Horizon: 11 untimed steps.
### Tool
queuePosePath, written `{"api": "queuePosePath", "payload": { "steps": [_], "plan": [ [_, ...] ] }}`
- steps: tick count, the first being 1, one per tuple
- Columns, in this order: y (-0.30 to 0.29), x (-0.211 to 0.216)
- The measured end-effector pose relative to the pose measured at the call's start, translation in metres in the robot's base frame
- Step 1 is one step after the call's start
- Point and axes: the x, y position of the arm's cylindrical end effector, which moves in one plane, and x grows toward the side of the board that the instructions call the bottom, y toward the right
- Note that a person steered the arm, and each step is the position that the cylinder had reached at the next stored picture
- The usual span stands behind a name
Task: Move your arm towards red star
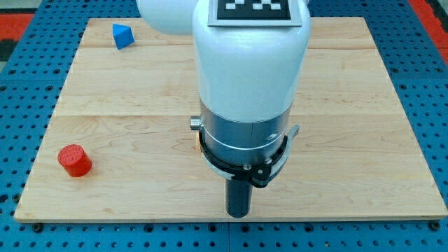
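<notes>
No red star shows in the camera view; the arm's white body may hide it. My tip (239, 213) rests on the wooden board (364, 140) near the view's bottom edge, at the middle. A red cylinder block (74, 160) lies far to the tip's left, near the board's left edge. A blue block (122, 35), roughly triangular, sits at the view's top left. The tip touches no block.
The arm's white and silver body (246, 91) fills the middle of the view and hides the board behind it. A blue perforated table (430, 84) surrounds the board.
</notes>
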Motion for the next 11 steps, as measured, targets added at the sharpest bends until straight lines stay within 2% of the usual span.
{"api": "queuePosePath", "payload": {
  "steps": [6,7,8,9,11],
  "plan": [
    [0.030,0.000],
    [0.094,-0.023],
    [0.138,-0.068],
    [0.168,-0.158],
    [0.149,-0.303]
  ]
}}
